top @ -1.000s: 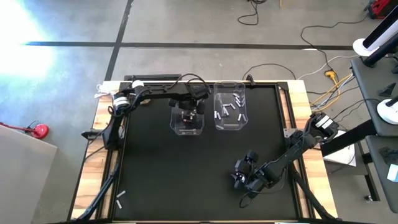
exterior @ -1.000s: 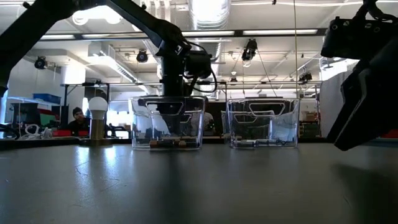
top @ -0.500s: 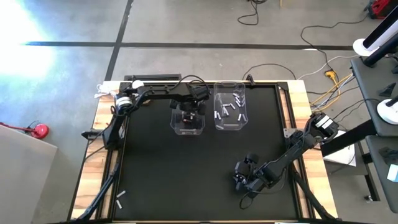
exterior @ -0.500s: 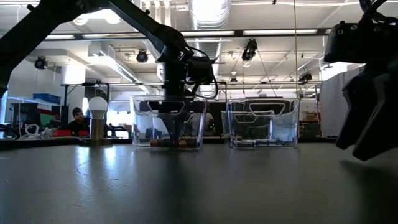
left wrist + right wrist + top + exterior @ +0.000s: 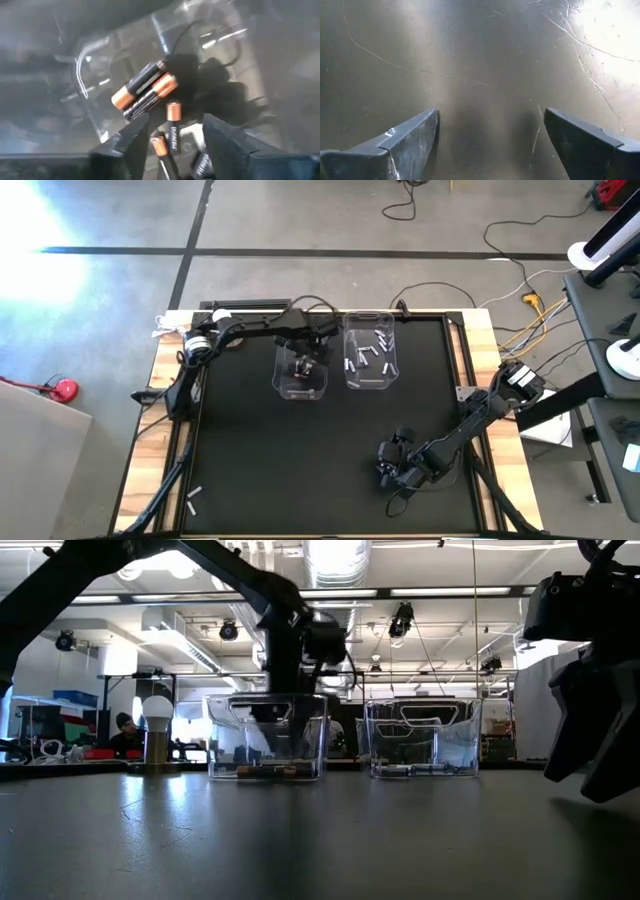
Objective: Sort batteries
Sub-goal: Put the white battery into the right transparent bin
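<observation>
Left gripper (image 5: pixel 172 137), jaws parted and holding nothing, hovers over dark copper-tipped batteries (image 5: pixel 145 90) in the left clear plastic bin (image 5: pixel 302 367) upper centre; right gripper (image 5: pixel 388 465), jaws wide, waits lower right above the black desk (image 5: pixel 300 460).

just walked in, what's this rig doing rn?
It is sorting batteries into two clear bins at the far side of the table. The left gripper hangs over the left bin with its fingers apart and nothing between them; copper-and-black batteries lie on the bin floor below it. The right bin holds the silver batteries. The right gripper sits open and empty low over the mat near the front. Two loose batteries lie on the mat's front-left corner.
</observation>
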Controlling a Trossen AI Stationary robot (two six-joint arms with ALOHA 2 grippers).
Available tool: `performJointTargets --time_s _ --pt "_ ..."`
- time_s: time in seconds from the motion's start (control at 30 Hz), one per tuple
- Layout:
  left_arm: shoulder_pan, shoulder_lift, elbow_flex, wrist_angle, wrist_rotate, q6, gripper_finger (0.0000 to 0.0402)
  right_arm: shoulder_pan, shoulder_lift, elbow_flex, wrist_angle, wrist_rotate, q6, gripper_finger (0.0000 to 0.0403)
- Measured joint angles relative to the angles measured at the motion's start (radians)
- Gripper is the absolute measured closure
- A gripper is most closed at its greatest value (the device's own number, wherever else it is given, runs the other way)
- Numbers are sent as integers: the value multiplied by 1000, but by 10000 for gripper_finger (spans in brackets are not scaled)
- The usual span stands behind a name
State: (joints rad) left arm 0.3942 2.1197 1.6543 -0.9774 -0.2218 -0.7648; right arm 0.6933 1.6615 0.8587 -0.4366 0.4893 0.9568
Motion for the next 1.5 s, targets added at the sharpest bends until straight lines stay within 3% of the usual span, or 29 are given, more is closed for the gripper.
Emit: performJointTargets --time_s 0.1,0.23,0.57,0.9,1.03,1.27,1.37,1.5 --pt "-13 -22 94 -92 -14 50 215 2 0 0 -1 -2 0 42" --pt "-50 -34 259 -275 -108 68 197 2 0 0 -1 -1 -8 42" --pt "-160 -51 703 -581 -262 177 193 3 0 0 0 0 -19 42" --pt "-312 -318 446 -593 -226 151 193 29 0 0 2 20 -34 42" --pt "-399 -446 273 -593 -149 -17 193 29 0 0 2 69 -37 42" --pt "-635 -651 -76 -574 -123 -410 193 29 0 0 9 80 -42 42" --pt "-748 -706 -218 -501 -99 -640 193 29 0 0 9 94 -51 42" --pt "-895 -722 -374 -322 -1 -780 193 29 0 0 11 149 -52 42"
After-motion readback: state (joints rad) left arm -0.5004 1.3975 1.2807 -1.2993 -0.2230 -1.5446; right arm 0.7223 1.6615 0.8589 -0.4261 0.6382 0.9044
